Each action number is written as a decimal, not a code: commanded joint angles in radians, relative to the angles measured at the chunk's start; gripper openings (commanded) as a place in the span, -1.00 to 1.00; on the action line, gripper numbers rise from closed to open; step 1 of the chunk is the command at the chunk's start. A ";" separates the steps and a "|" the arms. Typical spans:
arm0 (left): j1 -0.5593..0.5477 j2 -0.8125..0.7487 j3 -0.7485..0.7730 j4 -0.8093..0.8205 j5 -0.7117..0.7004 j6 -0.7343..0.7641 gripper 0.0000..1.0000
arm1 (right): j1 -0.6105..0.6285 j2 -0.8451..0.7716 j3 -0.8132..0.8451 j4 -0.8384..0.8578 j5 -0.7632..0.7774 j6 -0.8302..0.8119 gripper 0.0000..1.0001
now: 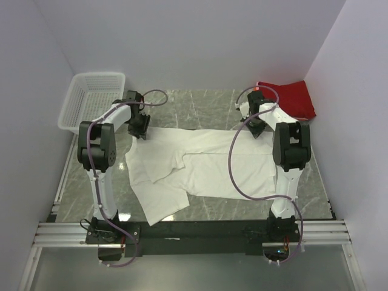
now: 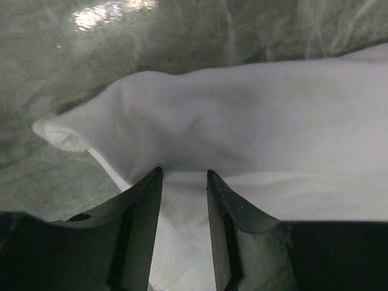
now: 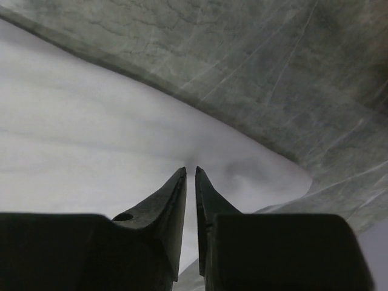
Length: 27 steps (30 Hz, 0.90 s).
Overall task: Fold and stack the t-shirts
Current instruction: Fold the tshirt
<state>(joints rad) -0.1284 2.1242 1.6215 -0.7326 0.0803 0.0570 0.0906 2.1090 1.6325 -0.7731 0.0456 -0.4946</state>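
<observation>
The white t-shirt (image 1: 212, 163) lies spread across the middle of the marble table, partly folded, with one sleeve hanging toward the near left. My left gripper (image 1: 140, 128) is at its far left corner. In the left wrist view the left gripper (image 2: 185, 173) has its jaws part open over a bunched fold of the white cloth (image 2: 242, 115). My right gripper (image 1: 254, 128) is at the far right corner. In the right wrist view the right gripper (image 3: 190, 170) has its jaws nearly together, just above the white cloth (image 3: 91, 139). The red t-shirt (image 1: 291, 100) lies crumpled at the far right corner.
A white mesh basket (image 1: 91, 100) stands at the far left against the wall. Grey walls close in the left, back and right sides. The arms' bases sit on the metal rail (image 1: 194, 233) at the near edge.
</observation>
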 commanded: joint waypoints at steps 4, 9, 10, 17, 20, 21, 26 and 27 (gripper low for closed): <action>0.026 0.081 0.090 -0.031 -0.077 -0.036 -0.06 | 0.044 0.057 0.001 0.118 0.163 -0.145 -0.64; 0.068 0.177 0.251 -0.089 -0.054 -0.048 0.02 | 0.051 0.163 0.134 0.140 0.203 -0.182 -0.63; 0.075 0.206 0.279 -0.114 -0.038 -0.046 0.04 | 0.051 0.178 0.157 0.152 0.214 -0.182 -0.63; 0.081 0.068 0.327 -0.122 0.245 0.078 0.30 | 0.051 0.070 0.259 0.095 0.036 -0.150 -0.25; 0.079 -0.108 0.220 -0.129 0.372 0.182 0.43 | 0.051 -0.094 0.185 0.023 -0.107 -0.165 0.24; 0.079 -0.195 0.186 -0.145 0.441 0.260 0.44 | 0.051 -0.180 0.158 -0.024 -0.140 -0.177 0.35; 0.076 -0.456 -0.124 -0.292 0.578 0.518 0.51 | 0.049 -0.430 -0.123 -0.156 -0.291 -0.274 0.55; 0.075 -0.543 -0.182 -0.312 0.582 0.577 0.51 | 0.049 -0.470 -0.175 -0.182 -0.314 -0.288 0.55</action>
<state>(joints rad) -0.0463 1.7477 1.5810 -0.9115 0.5167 0.3943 0.1436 1.7618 1.5806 -0.8059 -0.1337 -0.7086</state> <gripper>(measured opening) 0.753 0.773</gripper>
